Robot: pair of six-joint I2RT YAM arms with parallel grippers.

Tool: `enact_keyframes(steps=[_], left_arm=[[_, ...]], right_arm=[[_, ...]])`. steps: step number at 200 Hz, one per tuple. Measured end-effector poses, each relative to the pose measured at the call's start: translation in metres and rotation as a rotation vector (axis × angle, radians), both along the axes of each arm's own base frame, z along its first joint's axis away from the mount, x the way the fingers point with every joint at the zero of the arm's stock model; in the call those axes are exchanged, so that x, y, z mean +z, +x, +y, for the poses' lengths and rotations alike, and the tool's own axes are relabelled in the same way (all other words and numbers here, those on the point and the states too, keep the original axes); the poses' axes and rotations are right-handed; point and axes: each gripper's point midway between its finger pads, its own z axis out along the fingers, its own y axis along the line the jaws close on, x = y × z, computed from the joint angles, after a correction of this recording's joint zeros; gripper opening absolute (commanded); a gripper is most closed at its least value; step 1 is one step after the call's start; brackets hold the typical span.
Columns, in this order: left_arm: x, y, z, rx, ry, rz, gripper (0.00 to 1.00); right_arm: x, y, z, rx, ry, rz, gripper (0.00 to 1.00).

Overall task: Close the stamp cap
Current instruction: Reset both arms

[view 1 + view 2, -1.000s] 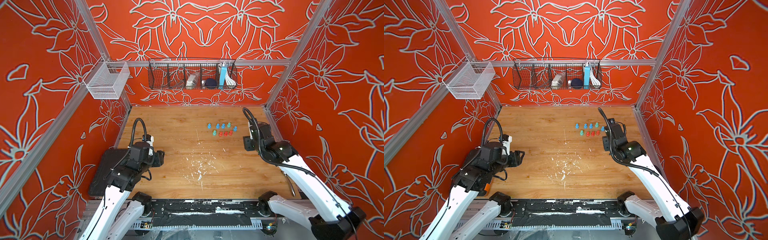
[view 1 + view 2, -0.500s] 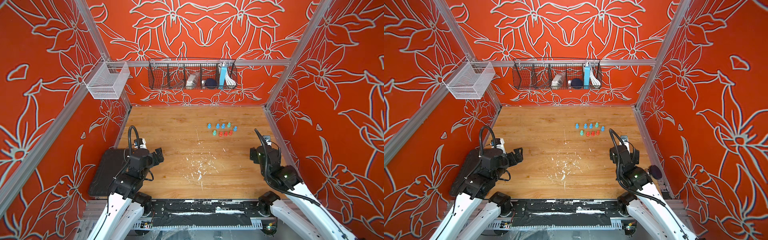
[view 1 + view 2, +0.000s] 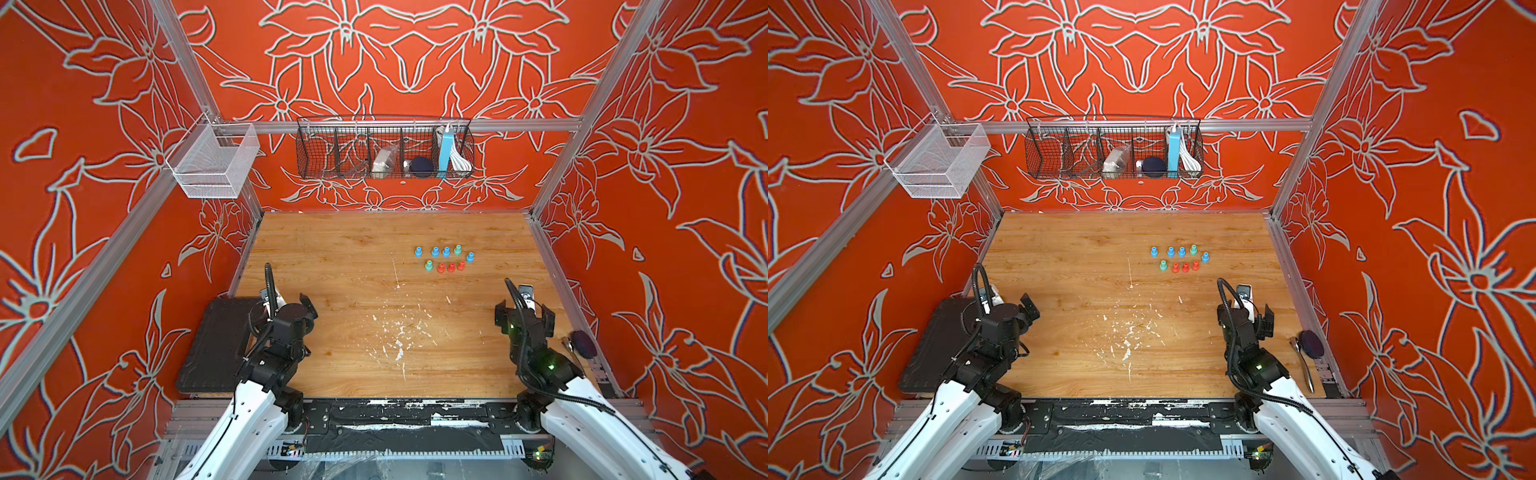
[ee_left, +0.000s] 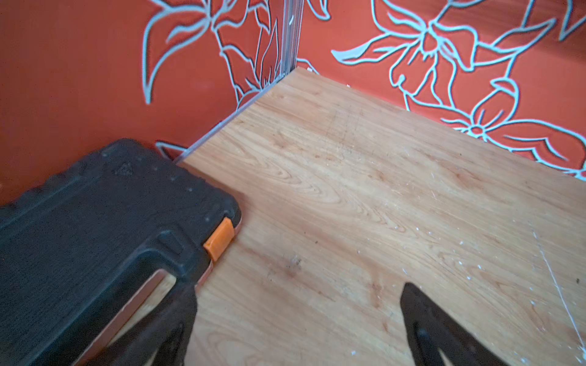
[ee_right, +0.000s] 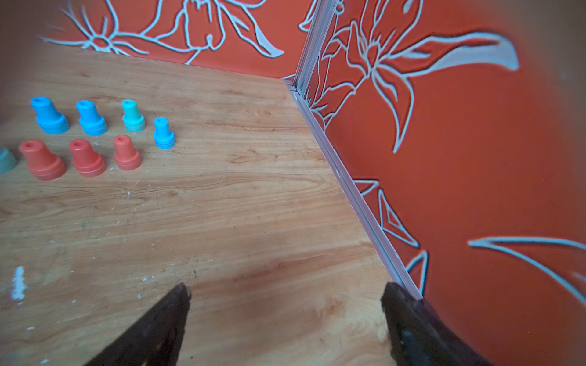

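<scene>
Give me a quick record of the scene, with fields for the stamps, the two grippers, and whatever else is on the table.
stamps: nine, upright, in two rows, far right part of the table
colours: four blue, two teal, three red
loose cap: none visible
left gripper: open, empty, beside the black case
right gripper: open, empty, apart from the stamps
other: spoon and dark round object at the right edge

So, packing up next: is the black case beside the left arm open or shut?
Shut: the black case lies flat, lid down, with its orange latch folded over the edge.
</scene>
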Motion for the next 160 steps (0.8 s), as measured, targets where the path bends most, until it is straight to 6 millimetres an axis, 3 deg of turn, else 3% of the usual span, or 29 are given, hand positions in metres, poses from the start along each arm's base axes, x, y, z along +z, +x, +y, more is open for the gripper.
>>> enact_keyframes(steps=[20,58,76,90,109,136,160], left_arm=[[-0.011,0.007,-0.002,-0.023,0.037,-0.005,1.00],[-0.027,0.024,-0.008,-0.079,0.126,0.010,1.00],[-0.044,0.032,-0.008,-0.096,0.155,0.053,1.00],[-0.057,0.034,-0.004,-0.107,0.159,0.090,1.00],[-0.059,0.037,0.008,-0.084,0.134,0.080,1.00],[-0.060,0.050,0.021,-0.070,0.090,0.064,1.00],[-0.068,0.067,0.024,-0.087,0.052,0.093,1.00]], right_arm=[[-0.018,-0.002,-0.001,0.012,-0.026,0.017,0.97],[-0.005,0.010,0.002,0.009,-0.020,-0.072,0.97],[-0.014,0.019,-0.001,-0.010,-0.044,-0.034,0.97],[-0.021,0.030,-0.001,-0.020,-0.069,0.018,0.97],[-0.028,0.052,0.005,-0.012,-0.101,0.074,0.97],[-0.026,0.080,0.014,0.006,-0.108,0.079,0.97],[-0.023,0.094,0.007,-0.003,-0.088,0.063,0.97]])
